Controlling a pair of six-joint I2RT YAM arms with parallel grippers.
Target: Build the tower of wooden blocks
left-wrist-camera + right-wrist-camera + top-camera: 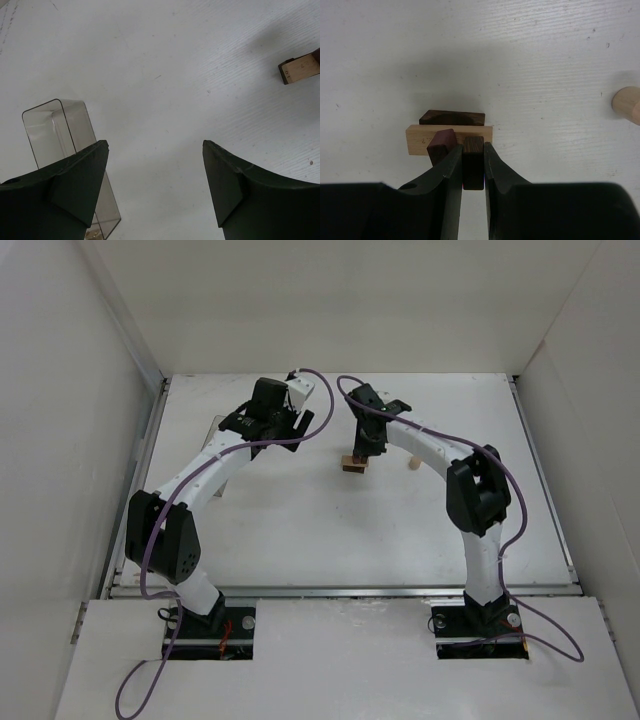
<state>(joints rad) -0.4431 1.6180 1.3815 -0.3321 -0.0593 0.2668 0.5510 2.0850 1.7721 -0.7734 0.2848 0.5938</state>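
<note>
When one looks at the right wrist view, the right pincer (472,146) is almost fully closed, and its two fingers (451,170) press on both sides of a small dark brown block (473,165). The upper end of this block reaches the lower edge of the flat tan slab (417,140), which lies in the middle of the frame, raised off the white table (545,50). I cannot tell whether the block already rests on the slab. Just left of the held block, a reddish-brown cube (441,144) sits on the slab, a little tilted and touching the left finger. Along the upper edge of the slab a second dark brown piece (451,118) shows, partly hidden by the slab. At the right edge of the frame, well apart from the slab, lies a pale beige cylinder (626,104).

The top view shows the same group of wood pieces near the center of the table, directly below the right pincer, with the cylinder to the right of it.

The left pincer (155,150) is wide open and holds nothing; only bare table is between its fingers. A clear plastic box (57,132) lies at the lower left of the left wrist view, partly behind the left finger. The slab appears at the upper right edge of that view.
</note>
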